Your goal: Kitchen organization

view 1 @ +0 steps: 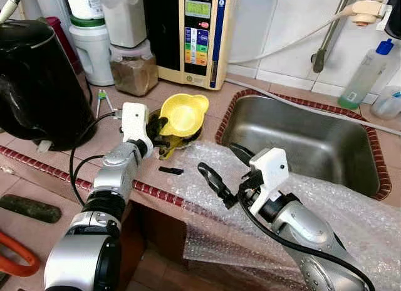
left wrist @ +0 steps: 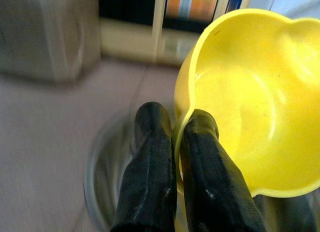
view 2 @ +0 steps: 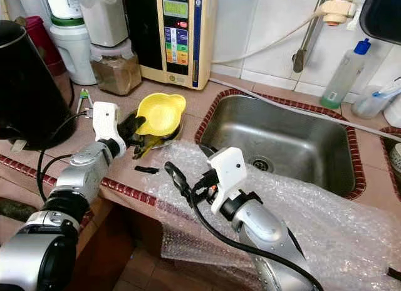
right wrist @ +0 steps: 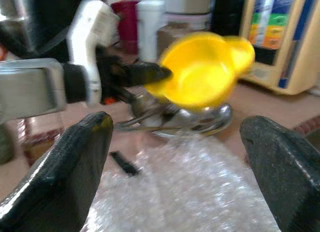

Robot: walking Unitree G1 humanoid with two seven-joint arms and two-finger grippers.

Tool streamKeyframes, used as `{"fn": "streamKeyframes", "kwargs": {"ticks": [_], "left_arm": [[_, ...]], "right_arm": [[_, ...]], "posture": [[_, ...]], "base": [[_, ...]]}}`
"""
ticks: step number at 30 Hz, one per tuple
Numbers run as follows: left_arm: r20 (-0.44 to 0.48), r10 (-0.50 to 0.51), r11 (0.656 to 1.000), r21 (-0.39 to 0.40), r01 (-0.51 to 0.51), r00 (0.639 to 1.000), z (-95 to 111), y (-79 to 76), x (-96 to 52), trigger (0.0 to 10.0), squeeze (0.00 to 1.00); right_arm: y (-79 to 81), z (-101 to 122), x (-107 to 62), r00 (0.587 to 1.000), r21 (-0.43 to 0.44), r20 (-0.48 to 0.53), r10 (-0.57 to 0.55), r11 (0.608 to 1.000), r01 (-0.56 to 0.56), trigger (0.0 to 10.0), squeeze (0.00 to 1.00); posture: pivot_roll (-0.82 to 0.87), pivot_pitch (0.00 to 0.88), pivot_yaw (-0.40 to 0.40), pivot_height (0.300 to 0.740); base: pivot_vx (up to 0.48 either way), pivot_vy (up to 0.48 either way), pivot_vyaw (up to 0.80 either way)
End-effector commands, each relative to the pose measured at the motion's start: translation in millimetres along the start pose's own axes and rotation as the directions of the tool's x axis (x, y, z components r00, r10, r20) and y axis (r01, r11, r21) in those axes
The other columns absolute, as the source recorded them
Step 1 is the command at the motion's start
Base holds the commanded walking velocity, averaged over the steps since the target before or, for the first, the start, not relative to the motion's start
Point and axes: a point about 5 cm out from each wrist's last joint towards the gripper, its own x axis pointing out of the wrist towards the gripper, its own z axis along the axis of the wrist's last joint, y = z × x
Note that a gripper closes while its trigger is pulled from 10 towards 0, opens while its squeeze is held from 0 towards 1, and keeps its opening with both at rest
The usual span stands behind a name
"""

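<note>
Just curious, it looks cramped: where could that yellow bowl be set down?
The sink basin is bare, as is the counter strip between the brown jar and the yellow bowl. It is crowded along the wall and around the kettle.

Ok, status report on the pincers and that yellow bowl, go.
Left pincer shut on yellow bowl rim, bowl tilted above metal dish. Right pincer open over bubble wrap. Small black piece on counter between.
</note>
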Motion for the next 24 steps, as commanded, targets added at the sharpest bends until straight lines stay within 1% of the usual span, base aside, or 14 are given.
{"fn": "streamKeyframes", "kwargs": {"ticks": [1, 4, 8, 10, 11, 12, 13, 14, 15, 18, 19, 20, 22, 24], "left_arm": [[0.106, -0.072, 0.993, 0.098, 0.062, 0.992, 16.2, -14.2, 1.6, 0.0, 0.00], [0.147, -0.114, 0.990, 0.098, 0.100, 0.982, 18.1, -26.7, 0.2, 0.0, 0.00], [0.193, -0.191, 0.978, 0.124, 0.169, 0.962, 18.2, -46.3, -3.4, 0.0, 0.00], [0.231, -0.248, 0.965, 0.149, 0.217, 0.941, 18.8, -61.3, -7.0, 0.0, 0.00], [0.231, -0.248, 0.965, 0.149, 0.217, 0.941, 18.8, -61.3, -7.0, 0.0, 0.00], [0.252, -0.278, 0.958, 0.148, 0.247, 0.927, 19.5, -69.6, -9.4, 0.0, 0.00], [0.263, -0.297, 0.952, 0.152, 0.264, 0.918, 19.9, -74.3, -10.9, 0.0, 0.00], [0.263, -0.297, 0.952, 0.152, 0.264, 0.918, 19.9, -74.3, -10.9, 0.0, 0.00], [0.281, -0.319, 0.946, 0.158, 0.284, 0.905, 21.7, -80.8, -12.9, 0.0, 0.00], [0.295, -0.332, 0.942, 0.154, 0.299, 0.896, 23.4, -85.2, -14.1, 0.0, 0.00], [0.305, -0.333, 0.942, 0.149, 0.300, 0.892, 24.5, -86.1, -14.7, 0.0, 0.00], [0.310, -0.335, 0.942, 0.146, 0.304, 0.890, 25.4, -86.9, -15.4, 0.0, 0.00], [0.315, -0.343, 0.939, 0.145, 0.313, 0.885, 25.5, -88.8, -17.4, 0.0, 0.00], [0.309, -0.348, 0.937, 0.145, 0.318, 0.885, 23.5, -89.7, -18.8, 0.0, 0.00]], "right_arm": [[-14.5, 6.6, 2.6, 0.994, 0.013, 0.043, -0.104, 0.995, 0.103, 10.0, 0.00], [-22.5, 12.1, 5.8, 0.983, 0.077, 0.077, -0.169, 0.983, 0.164, 10.0, 0.00], [-29.1, 14.0, 8.0, 0.971, 0.148, 0.093, -0.219, 0.968, 0.204, 10.0, 0.00], [-37.0, 14.2, 11.5, 0.951, 0.233, 0.101, -0.291, 0.937, 0.262, 10.0, 0.00], [-37.0, 14.2, 11.5, 0.951, 0.233, 0.101, -0.291, 0.937, 0.262, 10.0, 0.00], [-41.4, 15.1, 14.6, 0.942, 0.264, 0.105, -0.319, 0.922, 0.283, 10.0, 0.00], [-44.3, 15.4, 16.7, 0.936, 0.283, 0.106, -0.337, 0.912, 0.297, 10.0, 0.00], [-44.3, 15.4, 16.7, 0.936, 0.283, 0.106, -0.337, 0.912, 0.297, 10.0, 0.00], [-49.8, 16.1, 20.4, 0.924, 0.320, 0.105, -0.367, 0.892, 0.318, 10.0, 0.00], [-54.9, 16.7, 23.5, 0.916, 0.346, 0.103, -0.388, 0.877, 0.333, 10.0, 0.00], [-57.7, 15.9, 24.0, 0.909, 0.350, 0.095, -0.406, 0.868, 0.351, 6.0, 0.00], [-61.1, 15.0, 24.5, 0.900, 0.379, 0.089, -0.428, 0.850, 0.366, 0.0, 0.00], [-67.1, 13.5, 25.8, 0.886, 0.425, 0.077, -0.458, 0.819, 0.386, 0.0, 0.00], [-72.0, 13.6, 28.9, 0.880, 0.440, 0.071, -0.470, 0.806, 0.396, 0.0, 0.00]], "posture": [[-0.02, 0.002, 0.016, 0.740], [-0.02, 0.002, 0.016, 0.740], [-0.02, 0.000, 0.015, 0.740], [-0.02, 0.000, 0.015, 0.740], [-0.02, 0.000, 0.015, 0.740], [-0.02, 0.000, 0.015, 0.740], [-0.02, 0.000, 0.015, 0.740], [-0.02, 0.000, 0.015, 0.740], [-0.02, 0.001, 0.017, 0.740], [-0.01, 0.002, 0.015, 0.740], [-0.01, 0.002, 0.015, 0.740], [-0.01, 0.004, 0.012, 0.740], [0.00, 0.005, 0.011, 0.740], [0.00, 0.006, 0.012, 0.740]], "base": [[0.000, 0.000, 0.00], [0.000, 0.000, 0.00], [0.000, 0.000, 0.00], [0.000, 0.000, 0.00], [0.000, 0.000, 0.00], [0.000, 0.000, 0.00], [0.000, 0.000, 0.00], [0.000, 0.000, 0.00], [0.000, 0.000, 0.00], [0.000, 0.000, 0.00], [0.000, 0.000, 0.00], [0.000, 0.000, 0.00], [0.000, 0.000, 0.00], [0.000, 0.000, 0.00]]}}
